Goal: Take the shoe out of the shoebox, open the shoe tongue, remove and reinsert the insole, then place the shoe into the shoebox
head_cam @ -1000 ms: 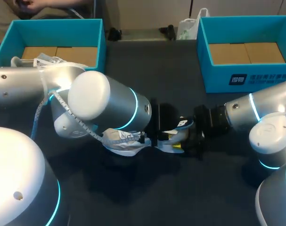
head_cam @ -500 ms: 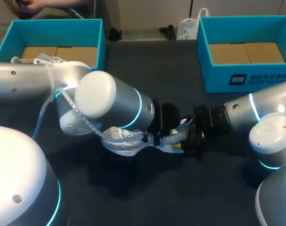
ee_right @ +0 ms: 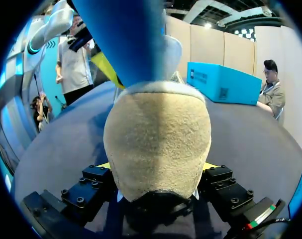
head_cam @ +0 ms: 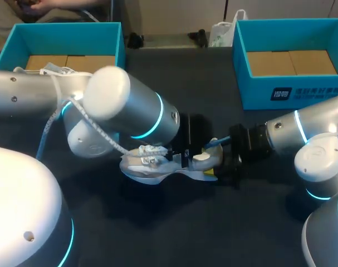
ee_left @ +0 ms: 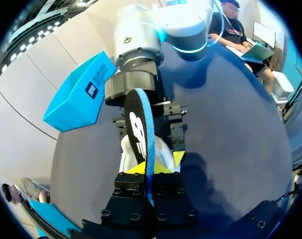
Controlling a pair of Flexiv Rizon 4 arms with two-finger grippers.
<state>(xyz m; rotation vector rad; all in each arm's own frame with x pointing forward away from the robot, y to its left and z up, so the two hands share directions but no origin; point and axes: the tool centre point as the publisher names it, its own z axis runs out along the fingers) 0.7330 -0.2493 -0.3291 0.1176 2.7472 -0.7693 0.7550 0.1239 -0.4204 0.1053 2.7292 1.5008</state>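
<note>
Both arms meet at the sneaker (head_cam: 149, 165) on the table (head_cam: 213, 228), heel rightward: right gripper (ee_right: 158, 174) clamps that heel, the insole (ee_left: 140, 127) rises edge-on from it toward left gripper (ee_left: 154, 165), which pinches it.

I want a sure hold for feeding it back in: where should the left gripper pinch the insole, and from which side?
Likely across its flat faces, at the end nearest the left gripper, coming along its length. The insole stands on edge, so a pinch meets broad flats. Its far end rises over the heel of the shoe, where the right gripper sits, so that side is crowded.
</note>
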